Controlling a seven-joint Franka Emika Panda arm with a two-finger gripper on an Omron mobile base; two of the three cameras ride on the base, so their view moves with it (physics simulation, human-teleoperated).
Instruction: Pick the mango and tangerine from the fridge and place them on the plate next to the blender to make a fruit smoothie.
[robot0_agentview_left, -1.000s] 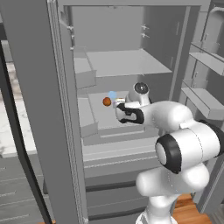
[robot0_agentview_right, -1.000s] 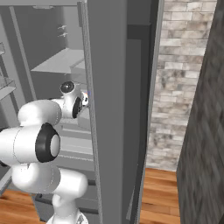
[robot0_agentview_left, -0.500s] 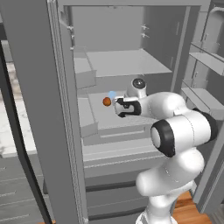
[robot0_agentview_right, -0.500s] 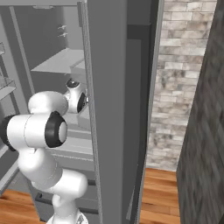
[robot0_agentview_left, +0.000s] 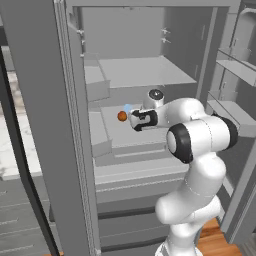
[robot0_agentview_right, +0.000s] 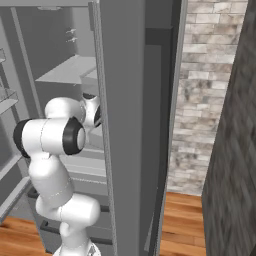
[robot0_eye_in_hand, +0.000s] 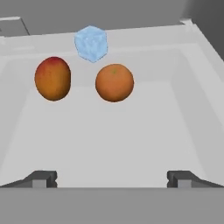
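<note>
Two-finger tool (robot0_eye_in_hand: 112, 178) spread wide, holding nothing, reached into the tall grey fridge (robot0_agentview_left: 150, 75). Red-orange oval mango (robot0_eye_in_hand: 53, 78) and round orange tangerine (robot0_eye_in_hand: 114, 82) lay apart on the shelf ahead, pale blue cube (robot0_eye_in_hand: 91, 43) behind; likely lining up a first pick.

Inside the pale grey fridge (robot0_agentview_left: 145, 75), an orange tangerine (robot0_eye_in_hand: 114, 82) sits beside a mango (robot0_eye_in_hand: 53, 78) shaded orange-brown with a red blush at its top; behind the tangerine rests a translucent light-blue cube (robot0_eye_in_hand: 91, 43). The claw (robot0_eye_in_hand: 112, 178) shows dark grey finger tips. Right of the fridge, a wall (robot0_agentview_right: 205, 90) of mottled grey, cream and tan brick meets a warm orange-brown plank floor (robot0_agentview_right: 185, 220).
</note>
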